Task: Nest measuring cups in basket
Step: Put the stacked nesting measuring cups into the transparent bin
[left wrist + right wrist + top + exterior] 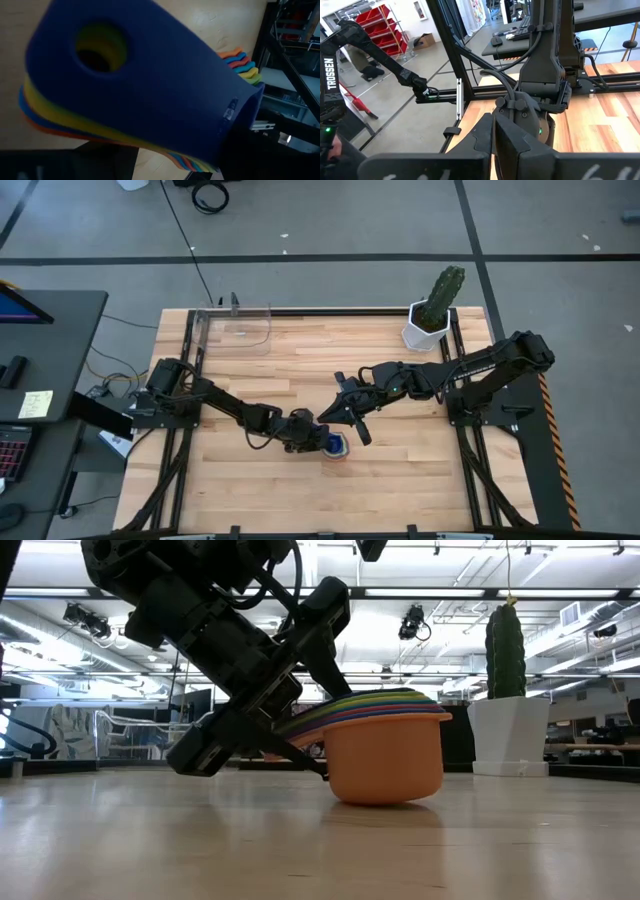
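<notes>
The measuring cups (385, 765) are nested in one stack, orange outermost and dark blue on top. The stack stands on the table near the middle front (338, 446). Its stacked handles point toward the table's left. My left gripper (318, 438) is shut on those handles, and it also shows in the low view (312, 728). My right gripper (350, 412) hovers just beyond the stack on its far right side, above the table, touching nothing. The clear basket (245, 330) stands at the table's far left corner. My left gripper pinches the stacked handles (305, 722) between its two fingers, one above and one below. The top handle is dark blue with a hole near its free end (150, 90). The fingers slant down from the table's left, along the handles. The orange cup's bottom (385, 798) is on the table.
A white pot with a green cactus (432, 315) stands at the far right, and it also shows in the low view (508, 730). Bare wood lies between the stack and the basket. Black frame rails run along the table's left and right sides.
</notes>
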Tool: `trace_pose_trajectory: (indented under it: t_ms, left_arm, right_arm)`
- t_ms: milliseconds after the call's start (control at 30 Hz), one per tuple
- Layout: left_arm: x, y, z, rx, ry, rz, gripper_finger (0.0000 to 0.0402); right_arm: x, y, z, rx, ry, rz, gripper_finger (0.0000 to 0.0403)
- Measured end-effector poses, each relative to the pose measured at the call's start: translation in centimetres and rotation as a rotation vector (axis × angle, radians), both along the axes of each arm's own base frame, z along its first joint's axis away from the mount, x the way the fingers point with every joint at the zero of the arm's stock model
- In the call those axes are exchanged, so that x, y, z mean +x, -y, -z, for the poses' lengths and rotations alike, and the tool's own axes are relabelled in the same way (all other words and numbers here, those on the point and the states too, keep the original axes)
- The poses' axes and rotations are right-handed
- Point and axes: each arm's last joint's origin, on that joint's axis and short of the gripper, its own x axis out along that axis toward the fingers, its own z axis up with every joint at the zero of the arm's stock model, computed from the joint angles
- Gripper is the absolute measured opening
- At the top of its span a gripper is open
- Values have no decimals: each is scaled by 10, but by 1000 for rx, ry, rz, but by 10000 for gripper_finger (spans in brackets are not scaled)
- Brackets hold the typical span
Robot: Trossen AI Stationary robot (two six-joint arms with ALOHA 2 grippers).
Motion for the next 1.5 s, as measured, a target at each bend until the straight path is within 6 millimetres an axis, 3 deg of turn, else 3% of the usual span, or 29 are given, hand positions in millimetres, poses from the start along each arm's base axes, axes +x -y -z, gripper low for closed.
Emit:
trace_pose_trajectory:
  t_ms: [800,1200,1500]
  left_arm:
    - [0,-1,0,-3,-2,1,214]
    - [0,-1,-1,-5,4,3,155]
    - [0,-1,-1,-3,3,5,148]
  right_arm:
    - [0,0,0,0,0,0,23]
    - [0,0,0,0,0,0,23]
    - [0,0,0,0,0,0,23]
